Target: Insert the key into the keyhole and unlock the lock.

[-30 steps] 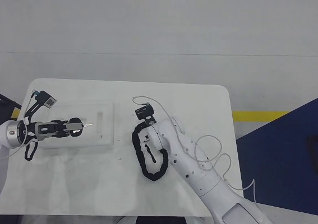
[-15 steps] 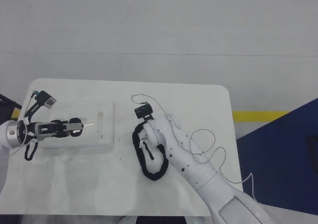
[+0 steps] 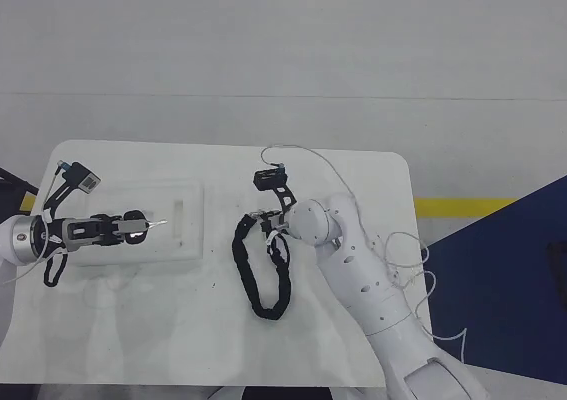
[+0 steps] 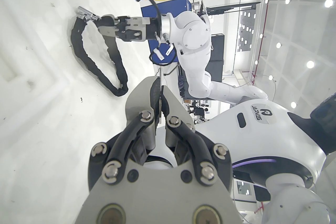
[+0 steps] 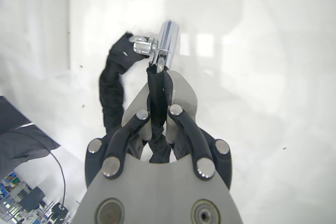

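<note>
**Key and chain lock, each held in one end effector**

The left end effector is closed on the dark head of the key, whose thin metal blade projects beyond the fingertips toward the other arm. It hangs over a shallow white moulded tray on the left part of the surface.

The right end effector is clamped on the black fabric-sleeved chain, just behind the chrome lock cylinder. The cylinder sits at the end of the loop farthest from the robot. The rest of the chain trails toward the robot in a long narrow loop on the surface.

Key tip and lock cylinder are well apart, with the tray's right edge between them.
</note>
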{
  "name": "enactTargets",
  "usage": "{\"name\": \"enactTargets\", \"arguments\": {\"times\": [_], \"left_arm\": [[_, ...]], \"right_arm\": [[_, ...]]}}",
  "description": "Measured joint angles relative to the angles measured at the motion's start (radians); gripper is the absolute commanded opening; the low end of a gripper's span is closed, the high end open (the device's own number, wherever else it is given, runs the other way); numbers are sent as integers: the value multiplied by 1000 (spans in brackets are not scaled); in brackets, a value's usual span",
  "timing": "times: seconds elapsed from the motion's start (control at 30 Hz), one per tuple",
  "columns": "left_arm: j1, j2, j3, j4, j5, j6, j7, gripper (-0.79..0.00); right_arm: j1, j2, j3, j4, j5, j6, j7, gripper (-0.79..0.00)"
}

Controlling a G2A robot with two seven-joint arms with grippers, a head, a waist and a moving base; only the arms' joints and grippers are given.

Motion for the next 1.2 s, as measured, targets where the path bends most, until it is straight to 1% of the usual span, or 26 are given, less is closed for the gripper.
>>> {"name": "enactTargets", "arguments": {"times": [0.17,0.2,0.27,0.33,0.37,0.47,0.63,0.7,0.73,0.8,0.83,0.93,1.0,1.03,1.1,1.13,1.2], "left_arm": [[0,0,0,0,0,0,0,-785],[0,0,0,0,0,0,0,-785],[0,0,0,0,0,0,0,-785],[0,0,0,0,0,0,0,-785],[0,0,0,0,0,0,0,-785],[0,0,0,0,0,0,0,-785],[0,0,0,0,0,0,0,-785],[0,0,0,0,0,0,0,-785],[0,0,0,0,0,0,0,-785],[0,0,0,0,0,0,0,-785],[0,0,0,0,0,0,0,-785],[0,0,0,0,0,0,0,-785],[0,0,0,0,0,0,0,-785],[0,0,0,0,0,0,0,-785],[0,0,0,0,0,0,0,-785],[0,0,0,0,0,0,0,-785],[0,0,0,0,0,0,0,-785]], "right_arm": [[-128,38,164,-165,195,-215,-35,-785],[-148,43,186,-189,232,-254,-40,-785],[-193,54,224,-231,339,-367,-39,-785],[-204,56,233,-238,415,-445,-37,-785],[-202,56,232,-238,417,-448,-37,-785],[-201,55,230,-236,376,-405,-37,-785],[-204,58,227,-244,368,-413,-45,-785],[-221,63,213,-266,316,-461,-100,-785],[-241,65,207,-282,285,-511,-160,-785],[-270,70,196,-301,291,-607,-241,-785],[-291,72,192,-302,322,-668,-292,-785],[-324,79,192,-274,435,-805,-405,-785],[-331,81,181,-241,517,-884,-448,-785],[-330,84,169,-213,585,-937,-464,-785],[-322,87,142,-167,707,-999,-470,-785],[-313,89,114,-139,807,-1016,-455,-785],[-295,96,75,-94,958,-1018,-406,-785]]}}
